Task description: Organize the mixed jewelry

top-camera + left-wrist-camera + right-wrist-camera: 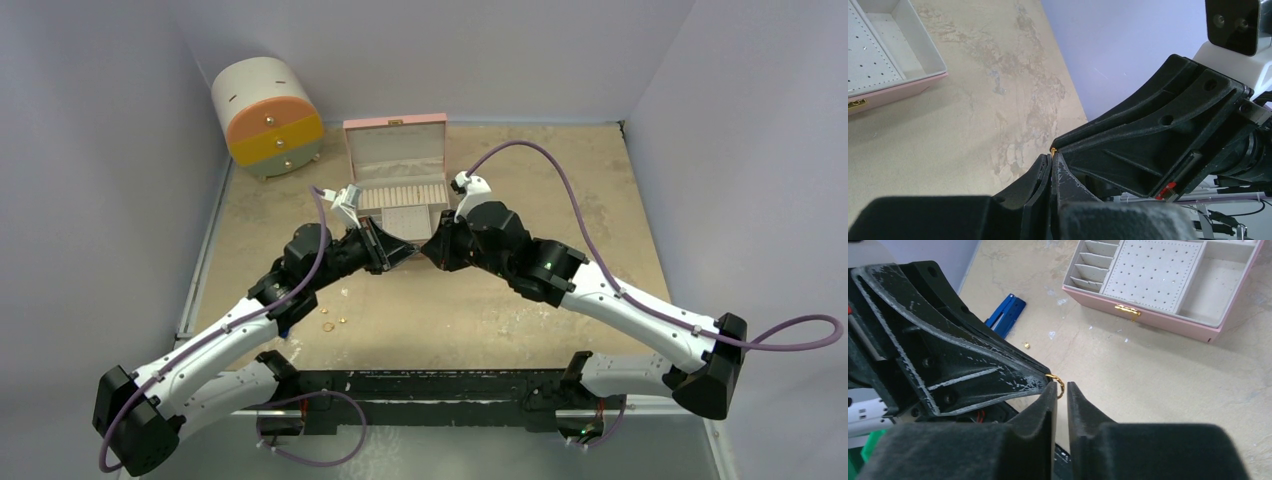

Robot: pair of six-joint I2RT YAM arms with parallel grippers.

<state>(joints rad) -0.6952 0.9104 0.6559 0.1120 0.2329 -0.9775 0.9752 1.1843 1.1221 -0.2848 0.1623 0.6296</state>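
Observation:
My left gripper (398,252) is shut on a small gold ring (1057,384), held well above the table in front of the pink jewelry box (395,135). In the left wrist view only a gold speck (1053,149) shows at my shut left gripper (1052,158). My right gripper (432,250) meets it tip to tip. In the right wrist view the right gripper (1062,388) stands slightly open, with the ring poking into the gap beside one fingertip. More tiny gold pieces (327,326) lie on the table by the left arm, and a gold stud (1026,345) shows in the right wrist view.
The pink box is open, with ring rolls, a dotted stud panel (1153,270) and a side compartment (1215,287). A blue-handled tool (1005,315) lies near the loose pieces. A round cabinet with coloured drawers (268,115) stands at the back left. Walls enclose the table.

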